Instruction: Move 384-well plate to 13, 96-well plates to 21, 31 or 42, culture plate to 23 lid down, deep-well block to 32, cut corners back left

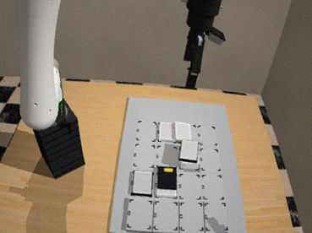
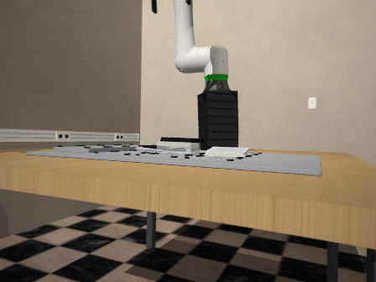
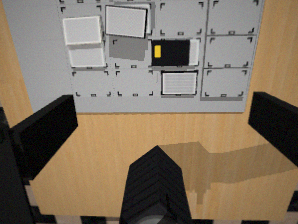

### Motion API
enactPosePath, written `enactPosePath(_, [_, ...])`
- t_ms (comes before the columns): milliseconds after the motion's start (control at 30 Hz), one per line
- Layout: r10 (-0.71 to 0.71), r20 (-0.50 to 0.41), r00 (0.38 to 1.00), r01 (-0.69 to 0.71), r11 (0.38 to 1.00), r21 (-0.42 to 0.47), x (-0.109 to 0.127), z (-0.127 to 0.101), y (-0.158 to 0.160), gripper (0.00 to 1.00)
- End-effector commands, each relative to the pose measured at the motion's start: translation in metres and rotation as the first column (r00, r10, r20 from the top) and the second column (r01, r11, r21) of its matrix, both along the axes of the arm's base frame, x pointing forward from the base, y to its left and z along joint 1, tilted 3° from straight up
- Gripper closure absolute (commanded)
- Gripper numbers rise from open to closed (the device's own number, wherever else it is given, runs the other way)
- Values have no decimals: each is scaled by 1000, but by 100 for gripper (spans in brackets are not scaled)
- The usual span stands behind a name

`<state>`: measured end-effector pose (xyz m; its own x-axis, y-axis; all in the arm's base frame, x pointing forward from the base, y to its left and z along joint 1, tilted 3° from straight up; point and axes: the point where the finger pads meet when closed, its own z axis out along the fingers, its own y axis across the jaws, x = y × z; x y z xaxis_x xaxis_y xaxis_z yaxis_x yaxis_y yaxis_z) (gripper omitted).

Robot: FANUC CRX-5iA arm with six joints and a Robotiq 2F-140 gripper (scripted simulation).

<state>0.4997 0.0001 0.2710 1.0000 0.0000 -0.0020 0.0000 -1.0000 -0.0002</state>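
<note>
My gripper (image 1: 191, 80) (image 3: 162, 109) is open and empty. It hangs high above the grey deck (image 1: 231, 157) (image 3: 40, 60). The culture plate (image 1: 166, 194) (image 3: 195, 52) sits in bay 23. Its black lid (image 1: 166, 177) (image 3: 172, 52) (image 2: 180, 138) with a yellow label lies shifted on it, leaving one end of the body bare. A gridded 384-well plate (image 1: 142, 182) (image 3: 180, 82) sits in bay 13. One white 96-well plate (image 1: 166, 131) (image 3: 86, 56) lies in bay 21. Another 96-well plate (image 1: 183, 131) (image 3: 81, 30) lies skewed at bay 31, against the first. The tall deep-well block (image 1: 189, 150) (image 3: 126, 21) stands in bay 32.
The arm's black pedestal (image 1: 59, 147) (image 3: 155, 185) (image 2: 218, 119) stands on the wooden table beside row 1. Column 4's raised bays (image 1: 165, 218) (image 3: 230, 50) hold nothing. Bay 22 (image 1: 170, 154) shows only a dark shadow. Walls close off the back and right.
</note>
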Motion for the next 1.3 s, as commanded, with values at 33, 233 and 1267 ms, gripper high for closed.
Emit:
enactPosePath(33, [0,2,1000,0,1000,0,0,1,0,0])
enactPosePath(233, [0,2,1000,0,1000,0,0,1,0,0])
enactPosePath(1267, [-333,17,943,333,943,-10,40,-85,5,30])
